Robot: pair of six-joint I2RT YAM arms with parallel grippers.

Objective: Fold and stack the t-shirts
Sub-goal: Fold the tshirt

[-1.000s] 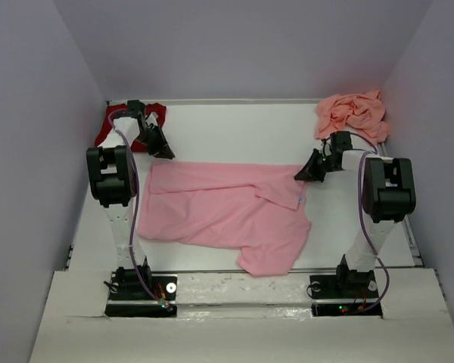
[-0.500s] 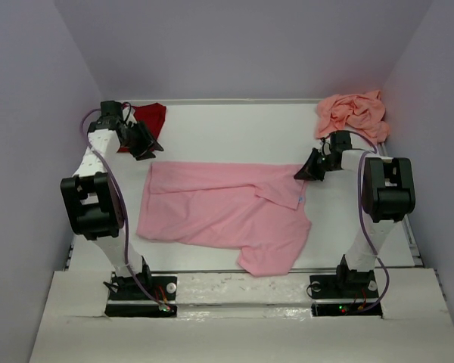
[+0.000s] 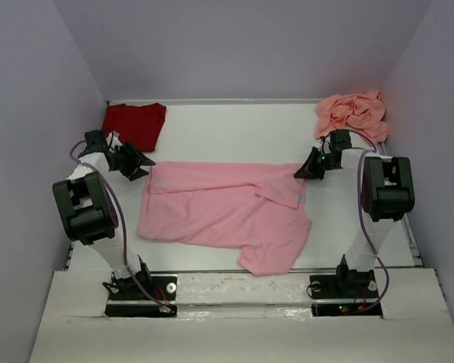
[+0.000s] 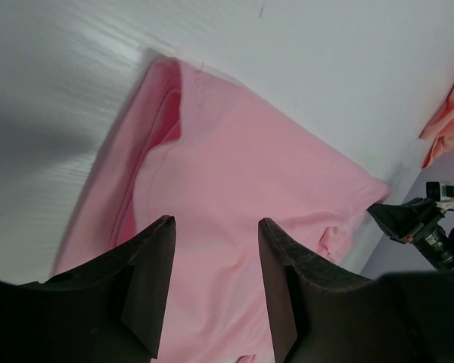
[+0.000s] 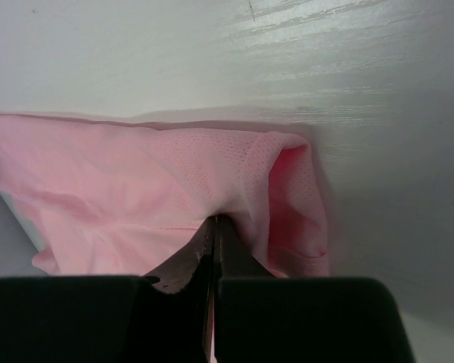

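Light pink tee (image 5: 136, 181) cloth is pinched in the right gripper (image 5: 214, 221), whose fingers press flat together on a rolled fold at the garment's far right corner. The left gripper (image 4: 216, 227) grips nothing. Its fingers stand apart, aimed at the far left corner of the same garment, with cloth beyond them rather than between them.

Outward from both, this tee lies spread and rumpled across the middle of the table (image 3: 234, 128), one lobe trailing toward the near edge. The dark red tee (image 3: 135, 125) lies flat and squared in the far left corner. The salmon-pink tee (image 3: 352, 113) is bunched in the far right corner.

As I judge it, the danger is lopsided handling. Only one corner is held, so a lift or pull from the right arm alone would drag the cloth askew. The left fingers could also close short of the edge, or catch only one layer where that edge is turned over. The right pinch looks thin and might slip under tension.

The right wrist view shows the bite and the doubled cloth, which the gripper hides from above. The left wrist view shows the finger gap and the turned-over edge. Only the overhead view gives the whole outline and the dark red tee.
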